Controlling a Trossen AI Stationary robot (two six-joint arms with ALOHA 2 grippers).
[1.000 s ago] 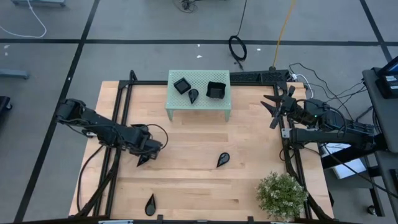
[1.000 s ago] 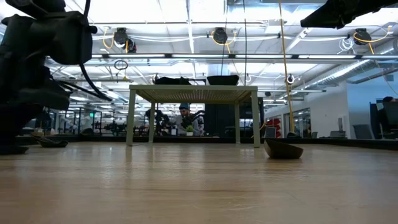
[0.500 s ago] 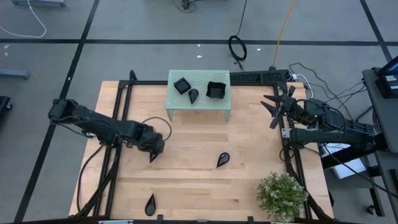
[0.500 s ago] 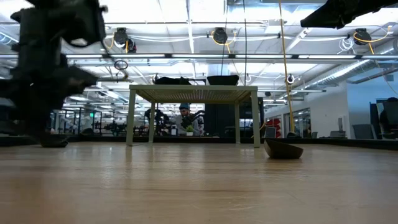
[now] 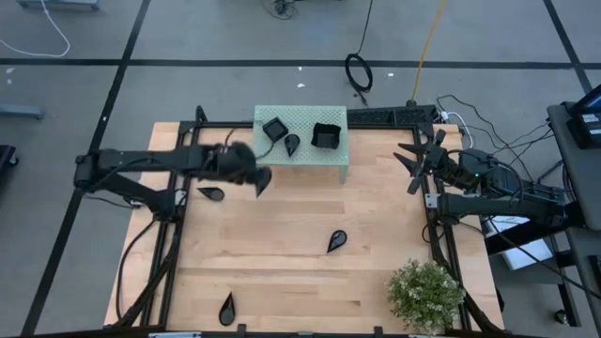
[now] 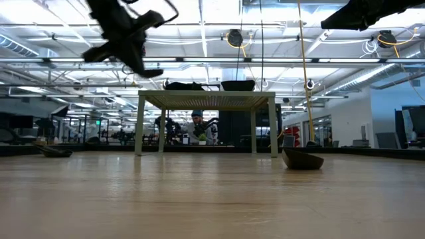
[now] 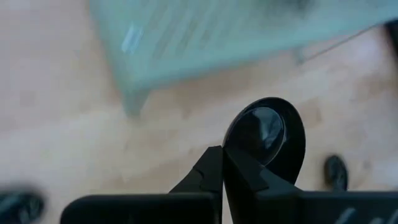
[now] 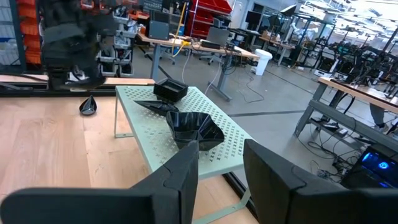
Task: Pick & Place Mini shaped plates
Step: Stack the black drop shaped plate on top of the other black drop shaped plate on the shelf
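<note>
One teardrop dish point(image 7: 266, 138) pinched at its rim by left end effector point(image 5: 255, 178), airborne beside the green stand point(image 5: 300, 150) | glossy, light, likely slippery | right end effector point(image 5: 413, 169) idle, spread apart

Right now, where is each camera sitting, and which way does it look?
High: overhead, straight down on the table; both arms show.
Low: at tabletop height, level across; the left arm hangs above.
Left wrist: on the left arm, facing the table; its fingers pinch a teardrop plate.
Right wrist: on the right arm, facing the green stand; its open fingers show.
Shared: the stand appears in all four.
</note>
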